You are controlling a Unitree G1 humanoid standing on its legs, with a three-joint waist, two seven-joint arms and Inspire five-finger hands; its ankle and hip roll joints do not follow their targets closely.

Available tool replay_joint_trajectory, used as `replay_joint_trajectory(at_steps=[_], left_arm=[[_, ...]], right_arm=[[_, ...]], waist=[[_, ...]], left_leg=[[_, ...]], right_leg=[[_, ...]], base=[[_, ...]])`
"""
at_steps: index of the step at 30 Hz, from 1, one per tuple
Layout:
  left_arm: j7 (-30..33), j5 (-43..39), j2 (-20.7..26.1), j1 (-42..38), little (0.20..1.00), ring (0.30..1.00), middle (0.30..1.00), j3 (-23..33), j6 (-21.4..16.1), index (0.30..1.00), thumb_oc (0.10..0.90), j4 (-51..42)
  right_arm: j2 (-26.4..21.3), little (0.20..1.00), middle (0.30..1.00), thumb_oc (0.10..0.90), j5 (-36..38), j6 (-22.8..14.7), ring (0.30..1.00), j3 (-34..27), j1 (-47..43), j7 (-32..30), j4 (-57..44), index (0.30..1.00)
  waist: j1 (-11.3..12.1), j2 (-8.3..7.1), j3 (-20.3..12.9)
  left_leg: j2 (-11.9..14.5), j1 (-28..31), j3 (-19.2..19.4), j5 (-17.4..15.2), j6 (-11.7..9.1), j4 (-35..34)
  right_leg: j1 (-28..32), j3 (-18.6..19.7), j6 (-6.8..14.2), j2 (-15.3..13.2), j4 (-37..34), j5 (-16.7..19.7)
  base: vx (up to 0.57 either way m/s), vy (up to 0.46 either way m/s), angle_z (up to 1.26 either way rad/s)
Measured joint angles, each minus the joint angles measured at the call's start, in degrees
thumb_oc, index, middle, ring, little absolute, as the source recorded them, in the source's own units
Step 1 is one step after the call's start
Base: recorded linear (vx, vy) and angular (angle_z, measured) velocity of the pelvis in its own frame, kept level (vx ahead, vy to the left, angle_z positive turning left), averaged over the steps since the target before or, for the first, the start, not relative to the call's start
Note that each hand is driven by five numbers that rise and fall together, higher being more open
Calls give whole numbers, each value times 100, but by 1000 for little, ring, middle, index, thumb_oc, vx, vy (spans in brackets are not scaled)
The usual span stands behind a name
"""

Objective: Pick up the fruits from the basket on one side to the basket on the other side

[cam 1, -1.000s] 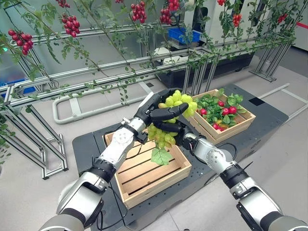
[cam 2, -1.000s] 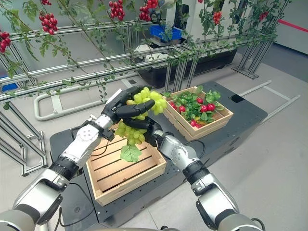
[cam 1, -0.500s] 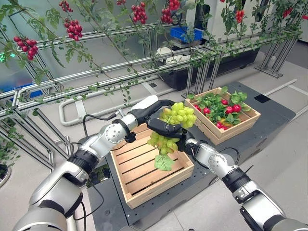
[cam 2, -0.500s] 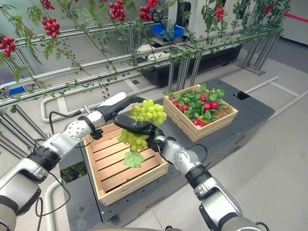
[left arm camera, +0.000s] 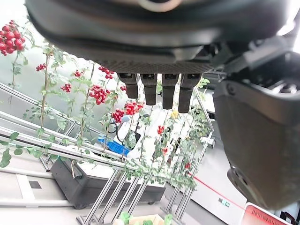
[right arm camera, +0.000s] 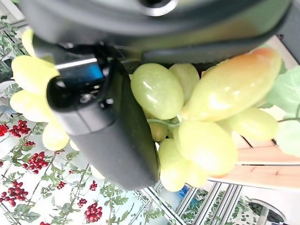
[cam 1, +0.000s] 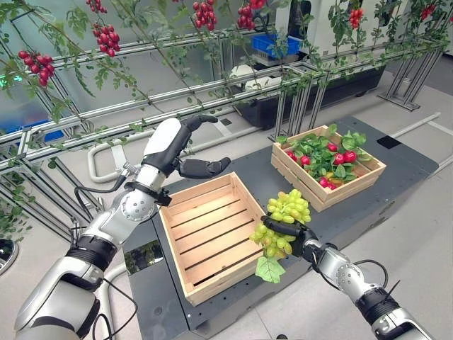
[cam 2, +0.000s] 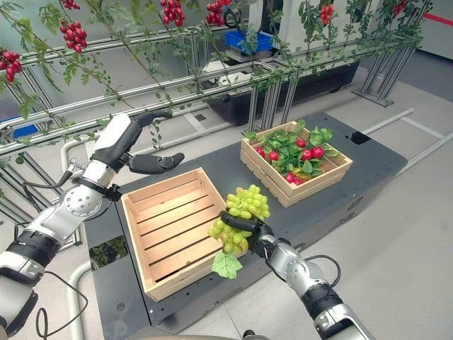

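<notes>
The right hand (cam 1: 306,241) curls round the green grape bunch (cam 1: 282,225) just off the empty crate's (cam 1: 212,237) right rim, leaf crate (cam 1: 330,167) beyond, while the left hand (cam 1: 177,145) hangs spread above.

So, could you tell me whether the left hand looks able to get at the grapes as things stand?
Probably not right away: the left hand is open and raised beyond the empty crate, while the grapes hang in the right hand at its opposite side.
</notes>
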Motion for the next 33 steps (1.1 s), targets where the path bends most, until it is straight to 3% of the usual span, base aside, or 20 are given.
replay_joint_trajectory(at_steps=[7,12,15,20,27,29,30,31,32,33], left_arm=[[-510,-1135,-896,1415,900,900,900,1268,-233,900,800,-265],[-1057,-1198,-1091,2420,900,900,900,1338,-231,900,800,-504],[-1635,-1457,-1461,3005,900,900,900,1551,-224,900,800,-949],[-2055,-1662,-1596,3140,900,900,900,1551,-69,900,800,-963],[-1996,-2691,-2140,3104,900,900,900,1563,35,900,800,-943],[-1974,-2698,-2191,3098,900,900,900,1563,35,900,800,-941],[-1948,-2695,-2183,3105,900,900,900,1573,34,900,800,-940],[-1899,-2690,-2182,3105,900,900,900,1593,32,900,800,-951],[-1850,-2679,-2187,3153,900,900,900,1592,26,900,800,-954],[-1838,-2673,-2186,3181,900,900,900,1590,26,900,800,-956]], right_arm=[[200,300,300,400,-163,-538,300,-783,927,456,-854,300],[247,300,300,400,-282,-686,300,-1052,1509,598,-1178,300],[318,300,300,400,-598,-741,300,-1500,2084,670,-1474,300],[301,300,300,400,-650,-741,300,-1666,2256,674,-1569,300],[290,300,300,400,-889,-829,300,-2032,2254,674,-1700,300],[284,300,300,400,-889,-829,300,-2056,2255,675,-1754,300],[286,300,300,400,-888,-828,300,-2076,2253,678,-1790,300],[275,300,300,400,-888,-825,300,-2112,2249,692,-1805,300],[203,300,300,400,-886,-824,300,-2156,2239,699,-1828,300],[159,300,300,400,-883,-824,300,-2180,2229,704,-1840,300]], waist=[[-49,-1,2],[-106,-34,4],[-124,-83,13],[-341,-218,79],[-587,-195,91],[-587,-260,146],[-522,-358,207],[-391,-524,316],[-298,-549,343],[-263,-548,348]], left_leg=[[0,3,16,-3,0,-1],[4,0,166,-7,0,-1],[12,0,261,-19,-2,-2],[68,-2,386,-11,-23,-19],[187,15,450,-3,-73,8],[196,15,339,-3,-73,195],[185,-22,62,-6,-72,490],[108,-173,-435,-36,-34,1027],[40,-313,-938,-165,31,1253],[2,-326,-1159,-191,15,1207]], right_leg=[[-13,46,2,27,-21,-3],[-121,198,9,33,-23,6],[-172,308,8,39,-23,14],[-226,321,-25,82,-24,17],[-304,487,-111,243,6,62],[-289,595,-176,255,16,0],[-268,771,-210,225,46,-11],[-210,1213,-253,141,80,-7],[-189,1455,-311,119,118,32],[-220,1543,-305,136,131,47]], base=[[17,-36,-1],[35,-76,-15],[29,-128,-16],[36,-173,-13],[-12,-137,-14],[-10,-3,-30],[-37,64,-62],[-53,154,-85],[-59,150,-79],[-86,183,-93]])
